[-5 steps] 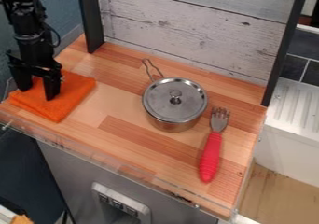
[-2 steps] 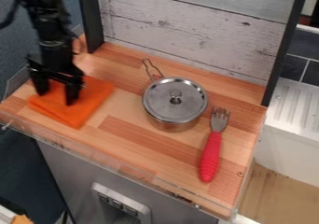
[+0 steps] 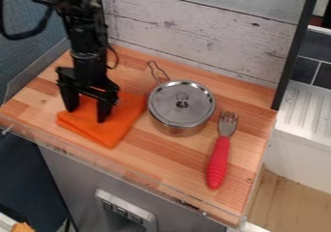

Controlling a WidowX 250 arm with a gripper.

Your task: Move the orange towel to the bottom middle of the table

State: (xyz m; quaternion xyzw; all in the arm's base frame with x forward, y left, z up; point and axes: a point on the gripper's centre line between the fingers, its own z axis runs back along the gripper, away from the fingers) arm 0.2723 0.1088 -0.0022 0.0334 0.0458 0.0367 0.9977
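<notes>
The pincer [image 3: 86, 113] stands wide, its tips down at the orange towel [image 3: 109, 133]; the towel lies on the tabletop [image 3: 174, 153] in the view's left half, near the lidded pot [image 3: 182, 103]; a red-handled fork [image 3: 218, 163] lies right of the pot.

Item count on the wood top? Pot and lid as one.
3: orange towel under the hand, picture left; lidded pot, middle; red-handled fork, right of the pot. Small items could hide behind arm or pot.
</notes>
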